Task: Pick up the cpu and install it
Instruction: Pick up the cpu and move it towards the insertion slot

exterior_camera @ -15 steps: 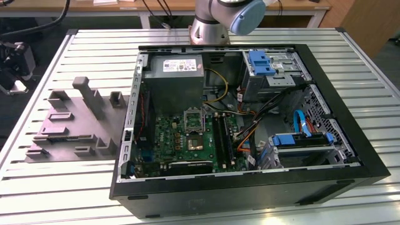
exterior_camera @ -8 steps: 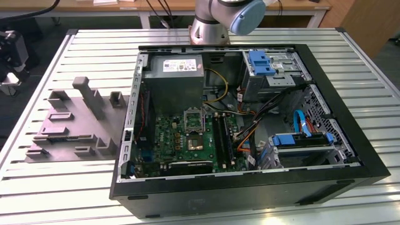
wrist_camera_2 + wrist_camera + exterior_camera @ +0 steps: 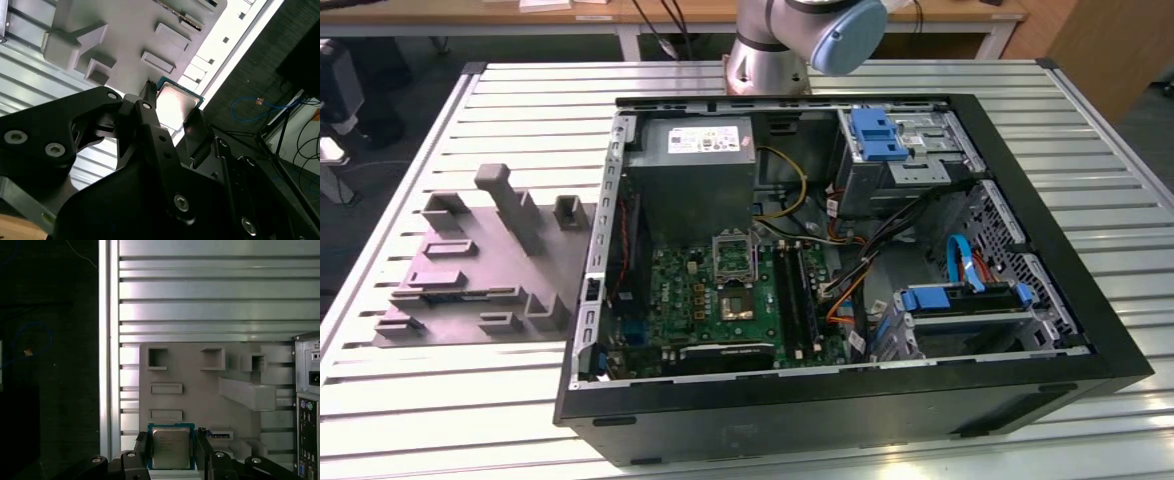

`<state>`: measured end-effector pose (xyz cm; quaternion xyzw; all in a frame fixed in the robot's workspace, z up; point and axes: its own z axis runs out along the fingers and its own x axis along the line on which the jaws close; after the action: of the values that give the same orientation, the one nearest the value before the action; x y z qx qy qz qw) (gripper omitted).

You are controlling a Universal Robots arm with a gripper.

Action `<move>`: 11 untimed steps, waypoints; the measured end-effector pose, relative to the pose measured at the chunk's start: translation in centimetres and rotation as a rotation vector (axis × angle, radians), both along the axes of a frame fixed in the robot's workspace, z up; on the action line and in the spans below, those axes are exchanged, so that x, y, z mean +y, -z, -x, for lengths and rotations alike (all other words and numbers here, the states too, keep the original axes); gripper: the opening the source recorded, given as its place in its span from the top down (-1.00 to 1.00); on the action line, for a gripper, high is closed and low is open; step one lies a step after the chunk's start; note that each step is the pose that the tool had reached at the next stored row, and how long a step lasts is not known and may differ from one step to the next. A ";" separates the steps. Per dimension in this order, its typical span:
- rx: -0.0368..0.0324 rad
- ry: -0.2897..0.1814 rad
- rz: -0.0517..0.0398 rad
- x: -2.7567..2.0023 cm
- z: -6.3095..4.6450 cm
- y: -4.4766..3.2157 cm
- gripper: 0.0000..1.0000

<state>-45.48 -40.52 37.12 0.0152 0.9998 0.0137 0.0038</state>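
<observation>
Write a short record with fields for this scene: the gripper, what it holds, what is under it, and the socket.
gripper: black gripper, shut on the small flat square silvery-grey cpu
cpu: clear of the grey plastic tray with upright blocks
tray: lies on the slatted metal table, beside the open black computer case
socket: metal-framed rectangular socket on the green board inside the case

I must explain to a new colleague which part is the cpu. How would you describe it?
In the first wrist view, find the grey tray on the slatted table. In front of it, the gripper holds the cpu. It is a small flat square with a shiny silver top and a greenish rim, unlike the tray's dull grey blocks.
</observation>
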 end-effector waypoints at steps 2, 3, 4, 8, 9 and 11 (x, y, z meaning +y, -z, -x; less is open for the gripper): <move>0.0001 0.000 0.0000 0.00 0.0 -0.67 0.07; 0.0001 0.000 0.0001 0.00 0.0 -0.86 0.07; 0.0000 0.000 0.0000 0.00 0.0 -0.98 0.07; 0.0000 0.000 -0.0002 0.00 0.0 -0.99 0.07; 0.0000 0.000 -0.0002 0.00 0.0 -1.00 0.07; 0.0001 0.000 -0.0002 0.00 0.0 -1.00 0.07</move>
<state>-45.48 -40.52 38.13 0.0153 0.9998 0.0138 0.0038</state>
